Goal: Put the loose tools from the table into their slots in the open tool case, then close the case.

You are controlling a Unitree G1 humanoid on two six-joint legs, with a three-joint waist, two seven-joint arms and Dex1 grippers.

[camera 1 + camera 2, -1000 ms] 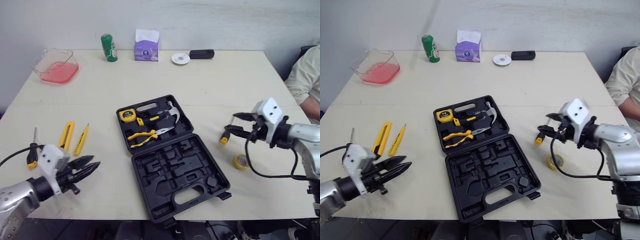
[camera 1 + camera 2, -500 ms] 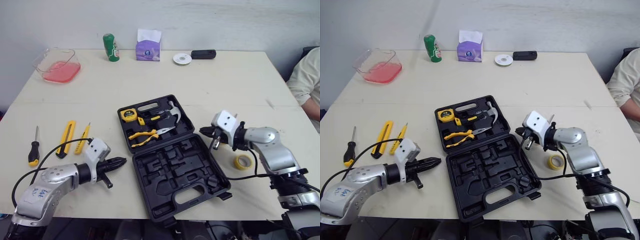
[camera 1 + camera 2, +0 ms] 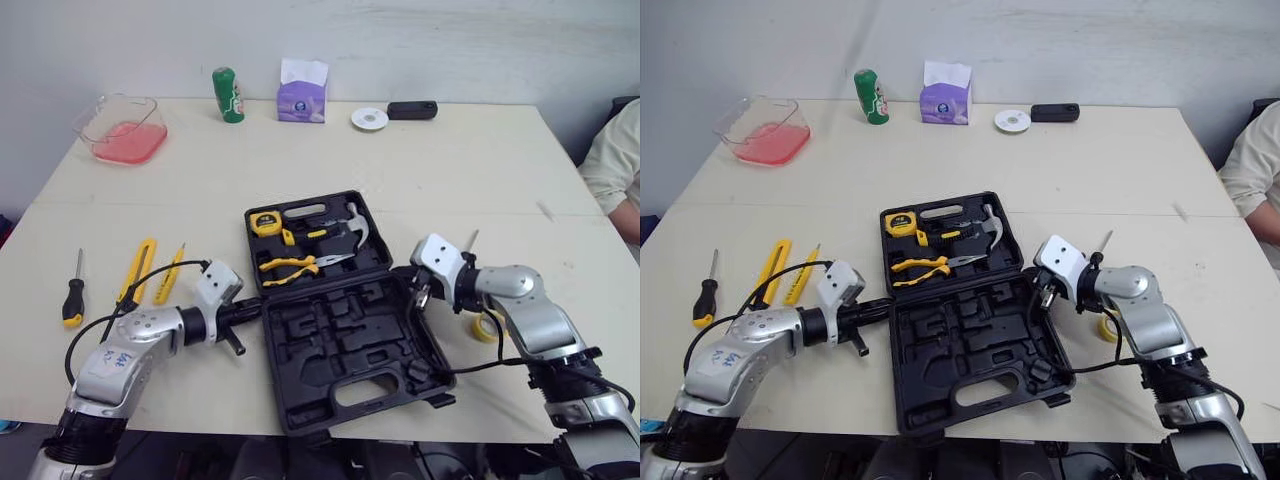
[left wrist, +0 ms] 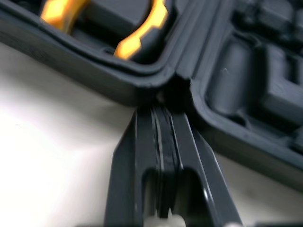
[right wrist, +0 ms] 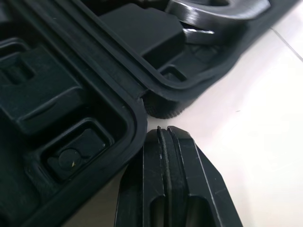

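Both arms lie low over the worktop [image 3: 470,160], elbows out, forearms angled inward at the open tool case [image 3: 345,345] in the middle. The left gripper [image 4: 163,108], fingers pressed together, touches the case's hinge corner on its left side. The right gripper [image 5: 164,137], fingers also together, sits just beside the right hinge corner. A screwdriver [image 3: 73,300] and a yellow utility knife [image 3: 136,284] lie well left of the case.

A plain test room, lab-like.
A pale table [image 3: 450,170] stood against a bare white wall [image 3: 450,40], laid with mixed props: tool case [image 3: 340,330], green can [image 3: 229,95], tissue box [image 3: 303,89], clear tub [image 3: 122,128] of pink liquid.
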